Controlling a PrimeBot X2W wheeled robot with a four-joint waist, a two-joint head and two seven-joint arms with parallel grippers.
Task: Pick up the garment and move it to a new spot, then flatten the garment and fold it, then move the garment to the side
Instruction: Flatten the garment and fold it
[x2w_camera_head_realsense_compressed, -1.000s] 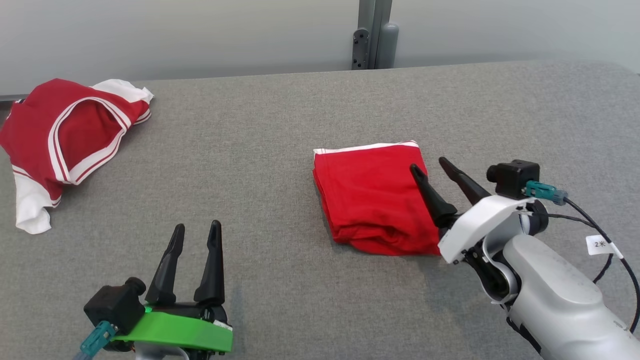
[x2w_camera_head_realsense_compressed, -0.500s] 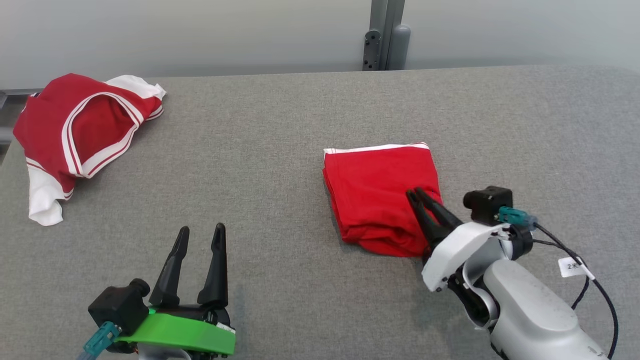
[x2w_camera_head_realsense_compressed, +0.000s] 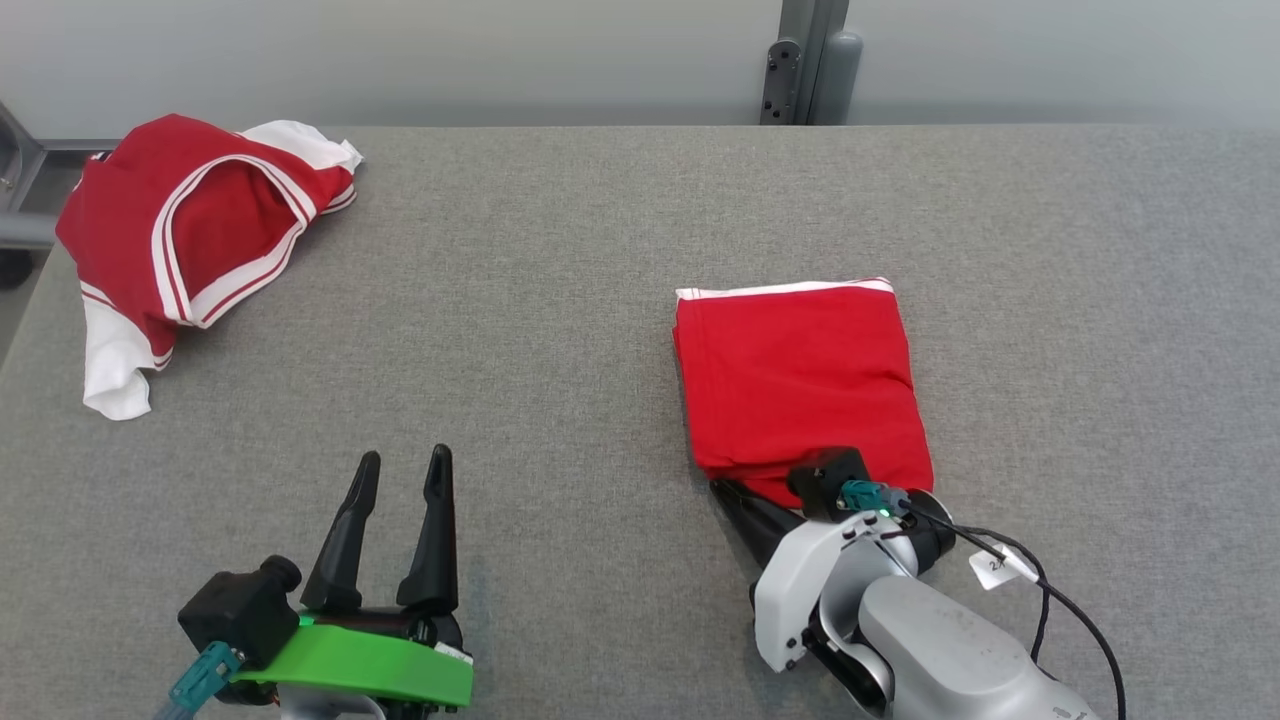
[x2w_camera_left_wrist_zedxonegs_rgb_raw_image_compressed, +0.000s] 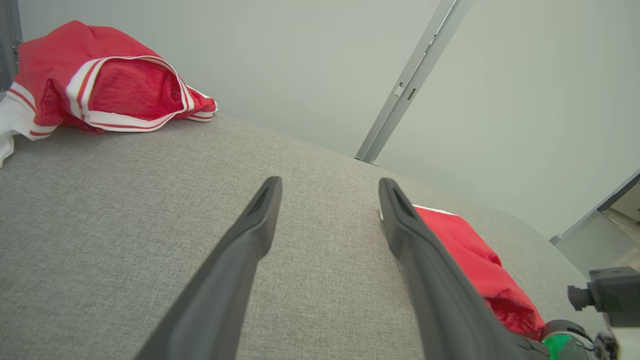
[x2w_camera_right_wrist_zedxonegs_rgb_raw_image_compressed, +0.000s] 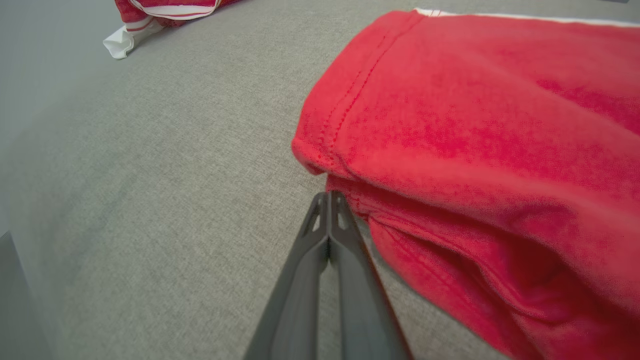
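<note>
Now the right end effector (x2w_camera_right_wrist_zedxonegs_rgb_raw_image_compressed: 328, 197), closed on nothing, sits at the near corner of the folded garment (x2w_camera_right_wrist_zedxonegs_rgb_raw_image_compressed: 475, 115), probably to push it aside. The left end effector (x2w_camera_head_realsense_compressed: 405, 456) hovers open and empty.

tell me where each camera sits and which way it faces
head view: on the head, looking down at the table; left hand lower left, right hand by the folded garment
left wrist view: on the left wrist, looking along its open fingers toward the crumpled garment
right wrist view: on the right wrist, looking along shut fingers at the folded garment's edge
shared: all three show both garments
</note>
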